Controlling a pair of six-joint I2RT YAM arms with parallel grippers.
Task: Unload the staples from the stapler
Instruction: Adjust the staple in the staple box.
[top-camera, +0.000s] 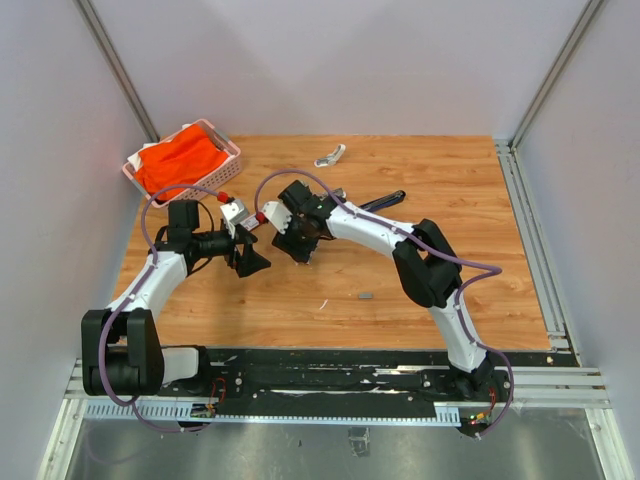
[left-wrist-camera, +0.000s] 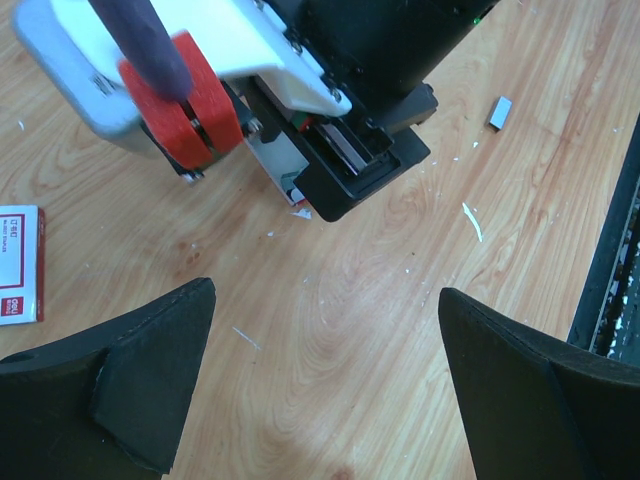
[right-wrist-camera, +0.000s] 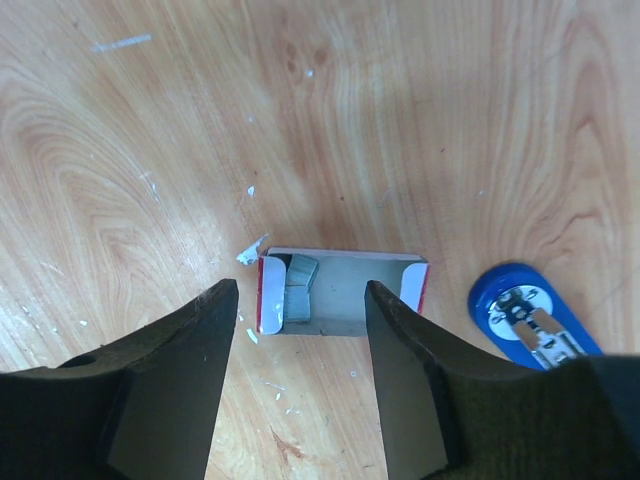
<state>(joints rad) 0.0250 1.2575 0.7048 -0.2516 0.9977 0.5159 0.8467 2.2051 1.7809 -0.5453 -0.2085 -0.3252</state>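
The staples (right-wrist-camera: 298, 290) are silver-grey, the stapler (right-wrist-camera: 497, 297) blue (table (right-wrist-camera: 400, 120) wood-grained).

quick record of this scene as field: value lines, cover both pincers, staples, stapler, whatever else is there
left pincer: open, empty, over bare table
right pincer: open, one finger over the tray
tray: small open box, red ends, flat on the table
staples: a few strips at one end of the tray
loose strip: alone on the table
stapler: blue, only its end shows, beside the tray, not touching
basket: pink, orange cloth inside
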